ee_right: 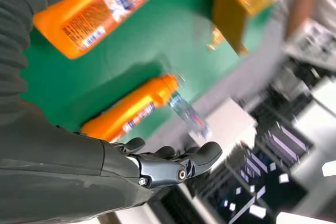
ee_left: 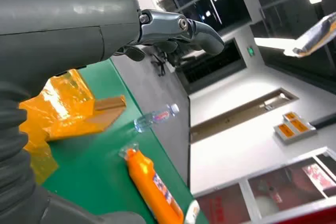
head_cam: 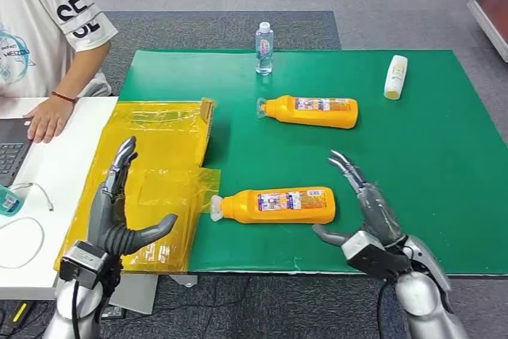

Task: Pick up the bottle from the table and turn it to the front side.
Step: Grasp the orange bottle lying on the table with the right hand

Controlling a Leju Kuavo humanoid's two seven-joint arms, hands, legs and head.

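On the near part of the green mat [head_cam: 419,196] the near orange bottle [head_cam: 275,206] lies on its side, its clear cap pointing toward the yellow bags [head_cam: 155,164] and almost touching their edge, its label facing up. The right hand [head_cam: 359,212] is just beside the bottle's base, fingers spread and holding nothing, thumb low near the mat and not touching the bottle. The left hand [head_cam: 117,212] is raised over the yellow bags with its fingers apart, equally empty and well clear of the cap. A second orange bottle [head_cam: 311,111] lies farther back, parallel to the first, with a small water bottle [head_cam: 264,48] upright behind it and a white bottle [head_cam: 396,76] lying toward the far right corner. A person's hand [head_cam: 48,117] rests by a laptop [head_cam: 12,148] on the white table [head_cam: 59,196] to the left. The main risk, I judge, is the round body rolling: a hand closing from the base end could nudge the bottle along the mat or push its cap under the loose bag film. A grip too near the base may also let the neck end tip down when lifted, and a smooth plastic surface could slip during the turn.
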